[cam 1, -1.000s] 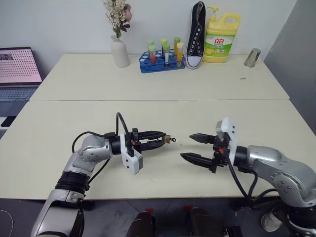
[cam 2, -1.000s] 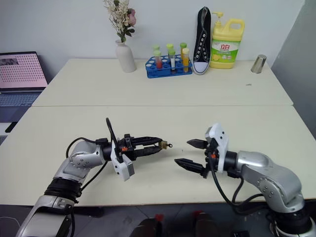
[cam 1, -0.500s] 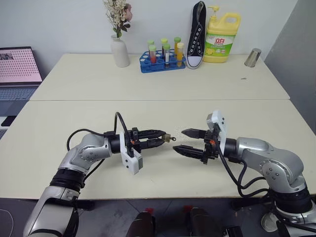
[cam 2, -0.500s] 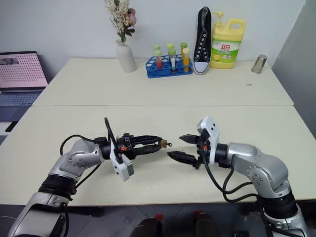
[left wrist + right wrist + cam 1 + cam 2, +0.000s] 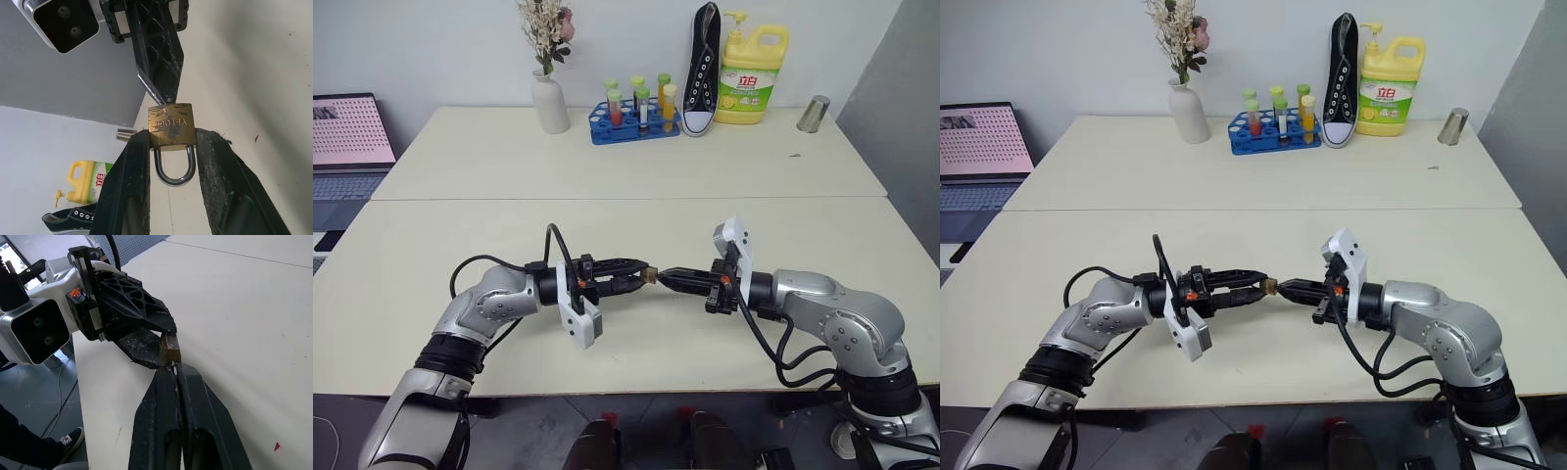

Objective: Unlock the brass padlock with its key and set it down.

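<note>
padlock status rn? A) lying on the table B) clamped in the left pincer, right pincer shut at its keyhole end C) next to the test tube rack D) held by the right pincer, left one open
B: the brass padlock sits between the left pincer fingers, shackle pointing back toward that wrist, while the right pincer is shut with its tips at the lock's bottom edge, above the table.

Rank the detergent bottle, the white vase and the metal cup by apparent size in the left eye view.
1. Detergent bottle, largest.
2. White vase.
3. Metal cup, smallest.
All stand along the table's back edge, so nearness hardly skews this.
</note>
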